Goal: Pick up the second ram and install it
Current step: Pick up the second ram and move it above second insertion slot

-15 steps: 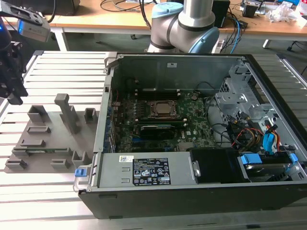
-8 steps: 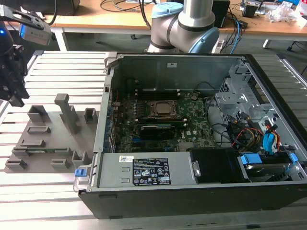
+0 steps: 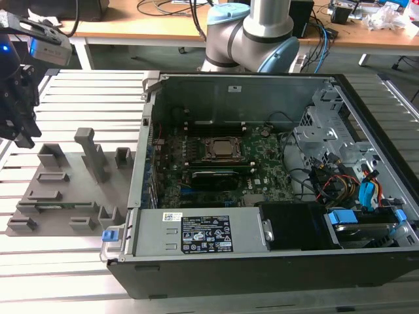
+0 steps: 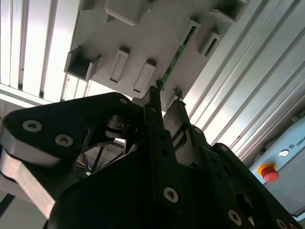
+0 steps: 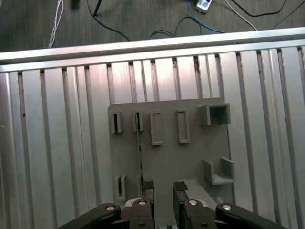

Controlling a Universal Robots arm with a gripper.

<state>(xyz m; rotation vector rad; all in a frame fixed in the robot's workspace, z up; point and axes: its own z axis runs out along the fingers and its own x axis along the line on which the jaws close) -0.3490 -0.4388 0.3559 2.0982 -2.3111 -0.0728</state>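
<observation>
The gripper (image 5: pixel 164 187) was spread, empty; the second ram (image 5: pixel 139 152) stood in line with one finger (image 5: pixel 148 187), so lowering might crush it.

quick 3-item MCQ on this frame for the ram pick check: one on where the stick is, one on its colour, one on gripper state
1. Where is the second ram?
A. lying flat on the slatted table
B. standing on edge in the grey holder plate
C. between the fingers of the gripper

2. What colour is the ram's edge?
A. green
B. blue
C. red

3. The gripper is:
A. shut on the ram
B. shut, empty
C. open, nothing between its fingers

Key:
1 B: in both wrist views the stick's thin edge sits in the plate's slot blocks, and the plate itself lies on the table.
2 A: it shows as a thin green strip against the grey plate.
3 C: the first wrist view shows a bare gap between the two fingers.
</observation>
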